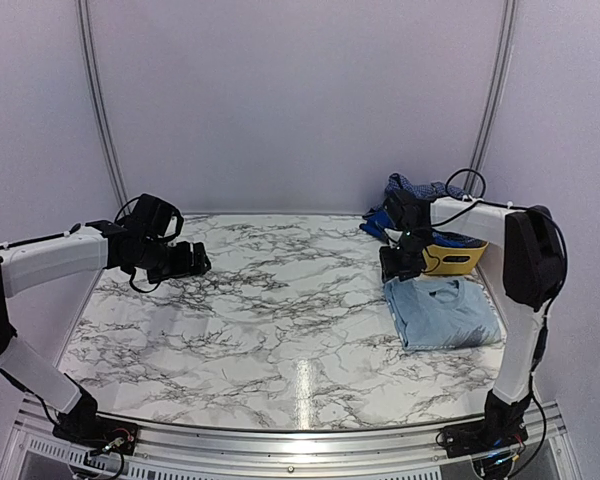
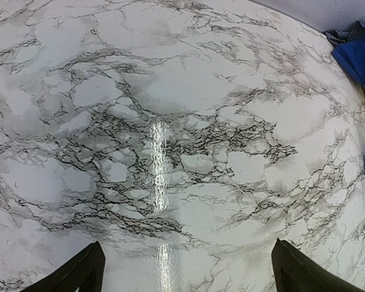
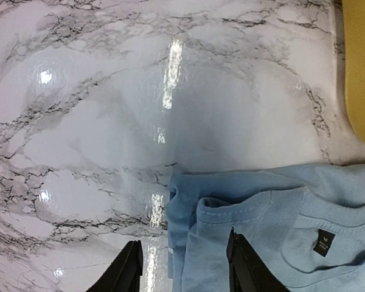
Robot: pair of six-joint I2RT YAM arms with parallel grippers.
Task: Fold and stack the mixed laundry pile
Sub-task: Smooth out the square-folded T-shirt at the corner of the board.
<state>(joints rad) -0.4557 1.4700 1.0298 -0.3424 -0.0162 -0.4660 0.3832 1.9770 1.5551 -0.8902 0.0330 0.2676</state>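
Left claw [image 1: 192,260]: spread wide over the bare marble table [image 1: 280,300], holding nothing; parked clear, I judge. Right claw [image 1: 395,262]: half spread, straddling the left edge of the folded sky-blue T-shirt [image 1: 443,312], pinching nothing. The shirt lies flat at right, likely the stack's base. The check shirt [image 1: 412,186] and royal-blue piece [image 1: 378,222] wait crumpled in the yellow basket [image 1: 458,262].

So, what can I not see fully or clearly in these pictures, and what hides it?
- Top view: the unfolded garments lie partly behind the right arm; their number is unclear.
- Top view: the yellow basket is partly covered by the right gripper; its contents are unclear.
- Right wrist view: the folded T-shirt is cut off by the edges; its label is too small to read.
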